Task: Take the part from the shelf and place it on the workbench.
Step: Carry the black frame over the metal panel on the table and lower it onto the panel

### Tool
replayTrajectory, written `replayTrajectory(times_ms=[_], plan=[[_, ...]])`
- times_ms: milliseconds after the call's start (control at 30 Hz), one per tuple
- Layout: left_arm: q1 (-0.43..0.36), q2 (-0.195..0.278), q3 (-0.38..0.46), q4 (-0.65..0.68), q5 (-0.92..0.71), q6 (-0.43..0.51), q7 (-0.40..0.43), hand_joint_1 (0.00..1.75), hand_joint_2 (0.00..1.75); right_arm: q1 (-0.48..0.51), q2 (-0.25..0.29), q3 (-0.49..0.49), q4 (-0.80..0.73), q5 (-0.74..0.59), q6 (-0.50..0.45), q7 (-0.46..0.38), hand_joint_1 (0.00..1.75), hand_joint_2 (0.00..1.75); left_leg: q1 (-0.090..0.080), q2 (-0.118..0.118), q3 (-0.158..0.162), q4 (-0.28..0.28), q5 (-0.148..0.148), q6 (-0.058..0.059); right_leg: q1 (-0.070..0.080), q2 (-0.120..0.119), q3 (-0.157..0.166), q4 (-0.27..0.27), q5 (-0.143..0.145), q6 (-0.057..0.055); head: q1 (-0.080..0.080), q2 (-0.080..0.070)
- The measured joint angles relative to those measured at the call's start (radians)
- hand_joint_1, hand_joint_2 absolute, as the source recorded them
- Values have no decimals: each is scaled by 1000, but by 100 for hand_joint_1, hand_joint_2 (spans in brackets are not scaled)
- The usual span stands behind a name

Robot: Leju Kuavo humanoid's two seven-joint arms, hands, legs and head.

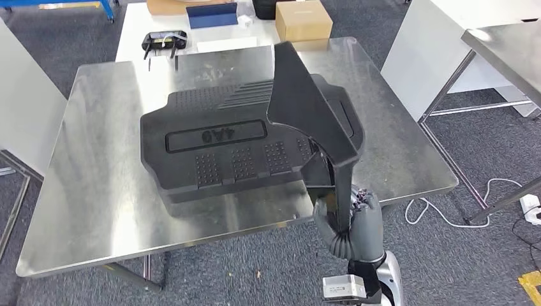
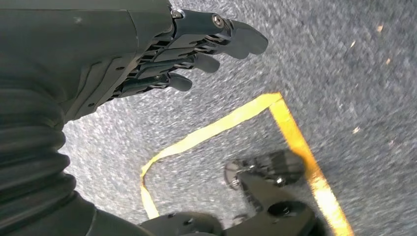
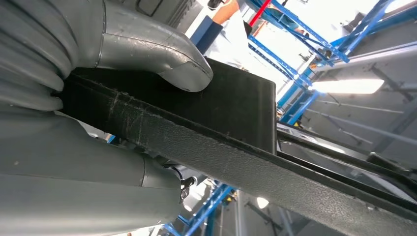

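Note:
A black plastic part [image 1: 312, 121] stands on edge over the near right of the steel workbench [image 1: 96, 185], held up by my right hand [image 1: 352, 220], which grips its lower end just off the bench's front edge. In the right wrist view the thumb [image 3: 162, 56] presses on the part's flat black wall [image 3: 236, 103]. A second, larger black moulded part [image 1: 223, 143] lies flat on the bench's middle, partly hidden behind the held one. My left hand [image 2: 162, 54] hangs over the grey floor with fingers extended and nothing in it.
A white table [image 1: 191, 32] with a cardboard box [image 1: 303, 19], a blue box and a black device stands behind the workbench. Another steel table [image 1: 504, 51] is at the right. A white cable [image 1: 459, 210] lies on the carpet. Yellow floor tape [image 2: 295, 142] runs below my left hand.

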Motion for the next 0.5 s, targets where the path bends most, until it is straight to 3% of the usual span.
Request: replayTrajectory(times_ms=[67, 100, 133, 167, 233, 300, 367, 433, 500], plan=[[-1, 0, 0, 0, 0, 0, 0, 0, 175, -2, -3, 2, 0, 2, -1, 0, 175, 175, 0, 0, 1, 0, -5, 5, -4, 0, -83, 136, -39, 1, 3, 0], [-1, 0, 0, 0, 0, 0, 0, 0, 175, -2, -4, 2, 0, 6, -2, 0, 175, 175, 0, -1, 3, 0, -7, 6, -6, 0, -112, 173, -42, 7, 2, 0], [0, 0, 0, 0, -1, -1, 0, 0, 175, -4, -6, 3, 1, 14, -4, 0, 175, 175, 1, -2, 6, 0, -10, 5, -8, 0, -121, 171, -27, 16, 3, 0], [0, -1, 0, 0, -2, -2, 0, 0, 175, -10, -9, 4, 1, 24, -6, 2, 175, 175, 2, -3, 10, 0, -13, 3, -11, -1, -111, 128, 2, 27, 3, 0], [-1, -3, 0, 0, -4, -3, -1, 0, 175, -31, -14, 6, 1, 49, -10, 13, 175, 175, 0, -4, 19, 1, -22, -6, -14, -5, -55, -15, 72, 45, 4, 0], [-3, -5, 0, 0, -8, -4, 0, 0, 175, -56, -18, 8, 1, 81, -15, 31, 175, 175, -4, -4, 22, 1, -30, -16, -12, -7, -17, -101, 105, 37, 4, 0], [-5, -5, 0, 0, -16, -6, 2, 0, 175, -80, -20, 11, 2, 122, -23, 56, 175, 175, -5, -2, 26, -4, -35, -27, -7, -5, -10, -111, 104, 16, 2, 0], [-8, -5, 0, 0, -24, -8, 6, 0, 175, -108, -22, 18, 5, 171, -30, 86, 175, 175, -1, 0, 25, 7, -45, -38, -11, -3, -2, -116, 102, -3, 0, 0], [-10, -5, 0, 0, -27, -11, 9, 0, 175, -137, -24, 28, 9, 209, -34, 107, 175, 175, 2, 2, -10, 88, -83, -46, -17, -3, 13, -121, 97, -19, -4, 0]])
